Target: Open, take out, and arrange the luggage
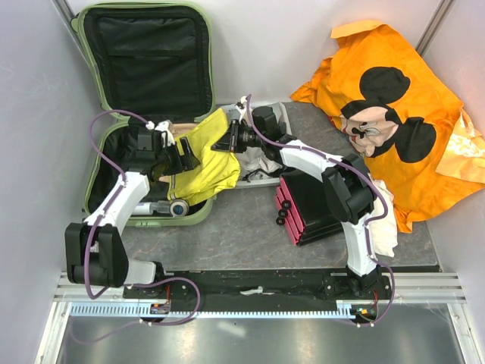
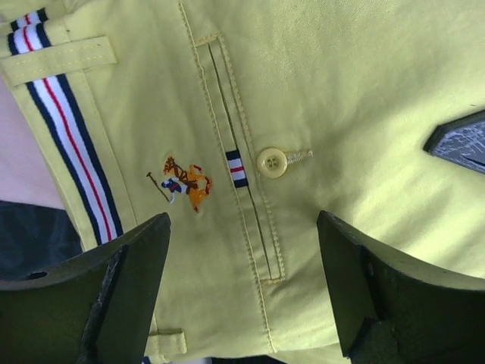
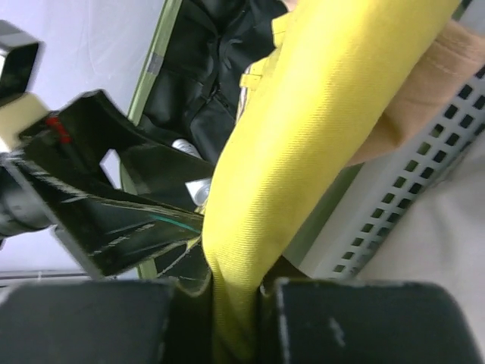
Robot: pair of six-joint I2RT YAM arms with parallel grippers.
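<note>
The pale green luggage (image 1: pixel 151 221) lies open at the left, its lid propped against the back wall and showing black lining. A yellow garment (image 1: pixel 208 163) with a striped waistband drapes over the luggage's right rim. My left gripper (image 1: pixel 189 157) hovers open just above the garment (image 2: pixel 341 91), with the jaws either side of its buttoned pocket (image 2: pixel 242 227). My right gripper (image 1: pixel 225 142) is shut on the garment's far edge, and the yellow cloth (image 3: pixel 303 152) is pinched between its jaws (image 3: pixel 235 303). The luggage's green rim (image 3: pixel 151 83) shows behind it.
A white mesh basket (image 1: pixel 267 176) holding cloth sits right of the luggage, under my right arm. A black box with pink drawers (image 1: pixel 303 208) stands at centre right. An orange Mickey Mouse cloth (image 1: pixel 386 114) covers the back right. A silver round object (image 1: pixel 178 207) lies in the luggage.
</note>
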